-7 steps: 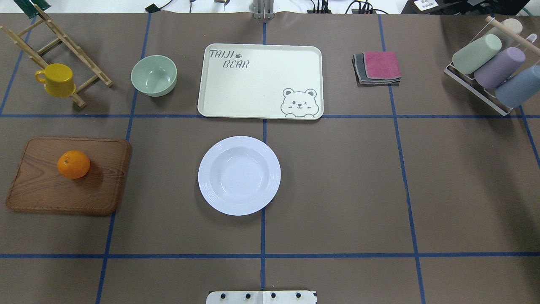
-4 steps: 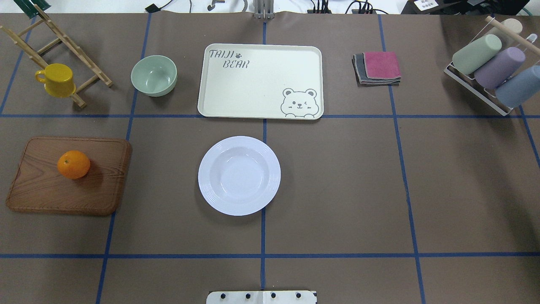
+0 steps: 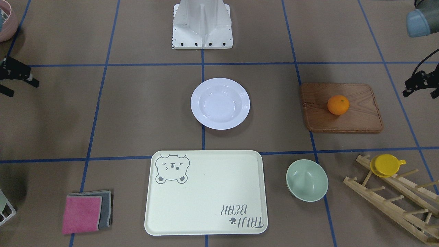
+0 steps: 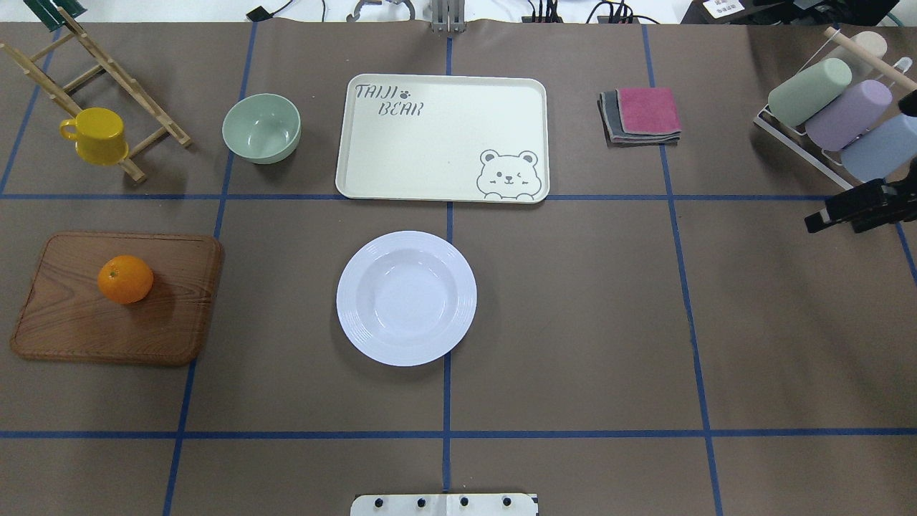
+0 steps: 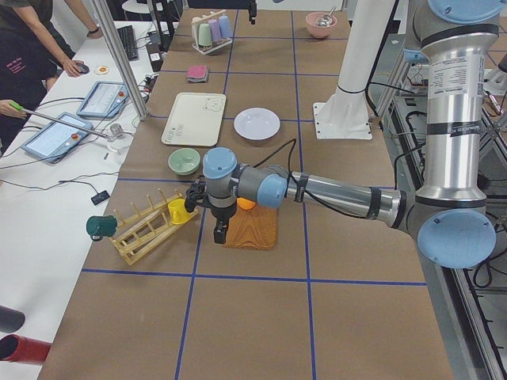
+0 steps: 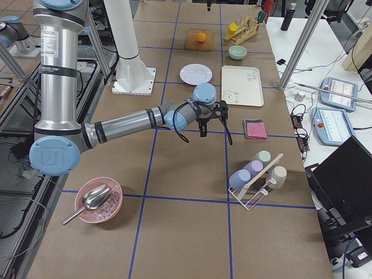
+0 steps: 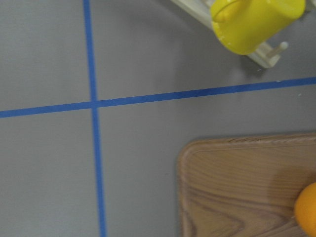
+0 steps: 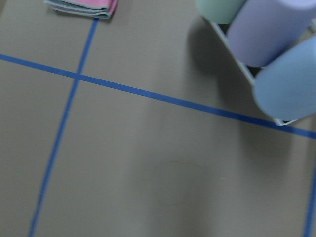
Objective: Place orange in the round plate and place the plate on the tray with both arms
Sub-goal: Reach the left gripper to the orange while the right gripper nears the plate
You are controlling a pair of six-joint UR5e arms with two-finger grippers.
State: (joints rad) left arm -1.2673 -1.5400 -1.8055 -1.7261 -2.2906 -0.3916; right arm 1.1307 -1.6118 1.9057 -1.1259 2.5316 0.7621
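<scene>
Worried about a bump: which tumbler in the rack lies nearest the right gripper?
The blue tumbler, just beside the right gripper; the purple tumbler and green tumbler lie farther off.

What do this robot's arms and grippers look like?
The left arm and right arm are silver tubes with grey joints and light blue caps. The left gripper and right gripper are black, two-fingered, with black wrist cables.
</scene>
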